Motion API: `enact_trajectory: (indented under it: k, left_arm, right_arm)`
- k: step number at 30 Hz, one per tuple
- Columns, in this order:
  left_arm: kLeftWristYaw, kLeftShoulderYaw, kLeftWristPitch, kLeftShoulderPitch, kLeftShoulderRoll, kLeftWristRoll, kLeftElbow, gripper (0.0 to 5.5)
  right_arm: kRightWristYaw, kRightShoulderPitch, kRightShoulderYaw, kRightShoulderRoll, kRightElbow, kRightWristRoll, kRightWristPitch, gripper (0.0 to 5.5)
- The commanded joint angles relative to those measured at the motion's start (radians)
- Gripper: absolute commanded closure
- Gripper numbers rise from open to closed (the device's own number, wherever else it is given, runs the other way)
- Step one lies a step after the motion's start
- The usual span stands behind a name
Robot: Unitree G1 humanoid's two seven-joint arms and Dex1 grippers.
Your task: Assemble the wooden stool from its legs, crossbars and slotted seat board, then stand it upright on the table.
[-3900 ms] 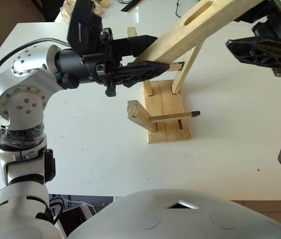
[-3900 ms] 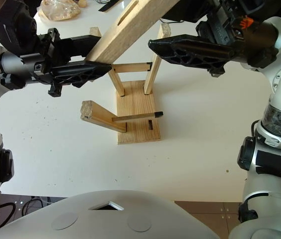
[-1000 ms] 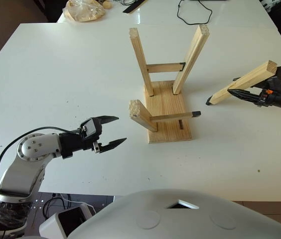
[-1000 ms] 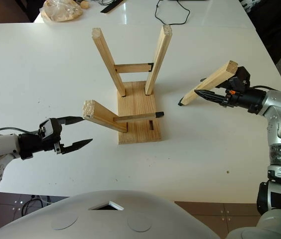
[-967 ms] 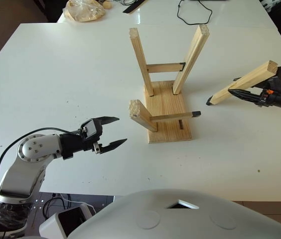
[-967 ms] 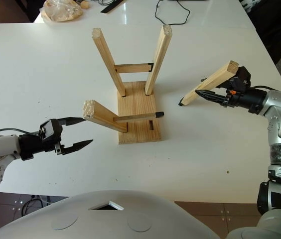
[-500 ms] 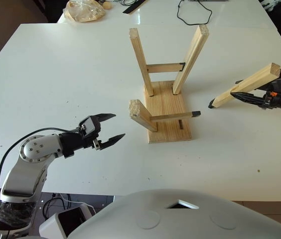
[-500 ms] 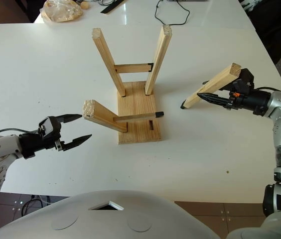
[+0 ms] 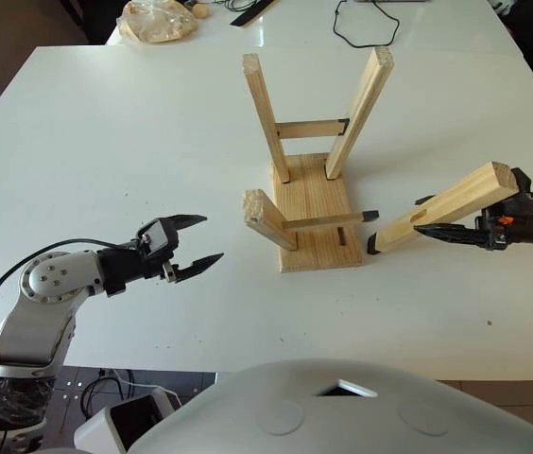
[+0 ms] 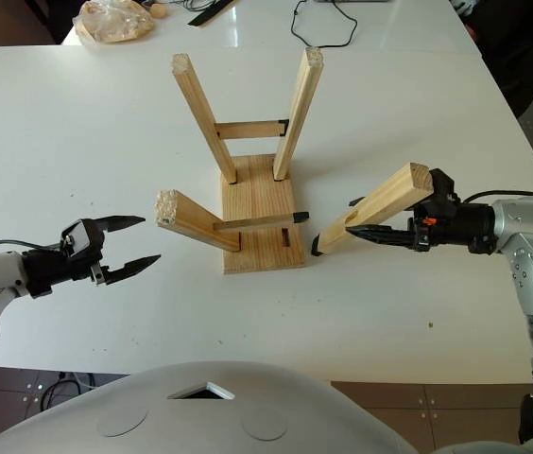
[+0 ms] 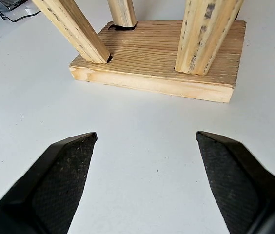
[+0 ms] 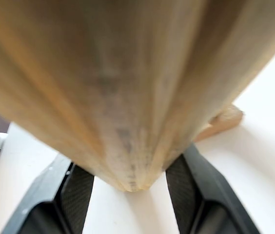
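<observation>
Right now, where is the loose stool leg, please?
The loose leg sits in the right end effector, its lower end beside the seat board's right edge.

Lab-like workroom, large white table [image 9: 106, 123], black cable [image 9: 337, 19], crumpled bag [image 9: 158, 19] at far edge

seat board [image 9: 331, 244]: honey-yellow wood, straight grain running lengthwise
fitted legs [image 9: 266, 118]: pale tan wood
crossbar [image 9: 306, 129]: pale wood, black end
loose leg [image 9: 446, 205]: pale wood, black foot
table [image 9: 106, 142]: white, a few dark specks
left gripper [image 9: 208, 237]: matte black
right gripper [image 9: 416, 215]: black, orange mark behind the fingers
</observation>
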Motion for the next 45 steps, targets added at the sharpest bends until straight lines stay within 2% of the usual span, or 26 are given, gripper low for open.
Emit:
enact_trajectory:
  k: [1, 10, 21, 31, 38, 45]
  left_arm:
    - [0.006, 0.024, 0.021, -0.052, 0.000, -0.033, 0.019, 1.73]
    - [0.032, 0.035, 0.014, -0.057, -0.022, -0.032, 0.036, 1.73]
    - [-0.011, 0.022, 0.002, 0.019, 0.000, -0.022, -0.009, 1.73]
    - [-0.023, -0.001, 0.015, -0.021, -0.002, -0.030, 0.001, 1.73]
    - [-0.047, -0.006, 0.017, -0.047, 0.006, -0.030, 0.017, 1.73]
    - [-0.051, 0.006, 0.019, -0.041, 0.010, -0.033, 0.017, 1.73]
  right_arm:
    - [-0.011, 0.056, 0.077, 0.008, -0.027, -0.034, 0.090, 3.50]
    - [-0.043, 0.074, 0.102, 0.023, -0.110, 0.002, 0.122, 3.50]
    - [-0.010, -0.024, -0.029, -0.074, -0.136, 0.044, 0.138, 3.50]
    - [-0.092, -0.137, -0.038, -0.017, -0.239, 0.071, 0.172, 3.50]
    - [-0.083, -0.119, -0.023, -0.004, -0.219, 0.025, 0.148, 3.50]
    - [-0.028, 0.001, 0.027, -0.023, -0.103, -0.141, 0.013, 3.50]
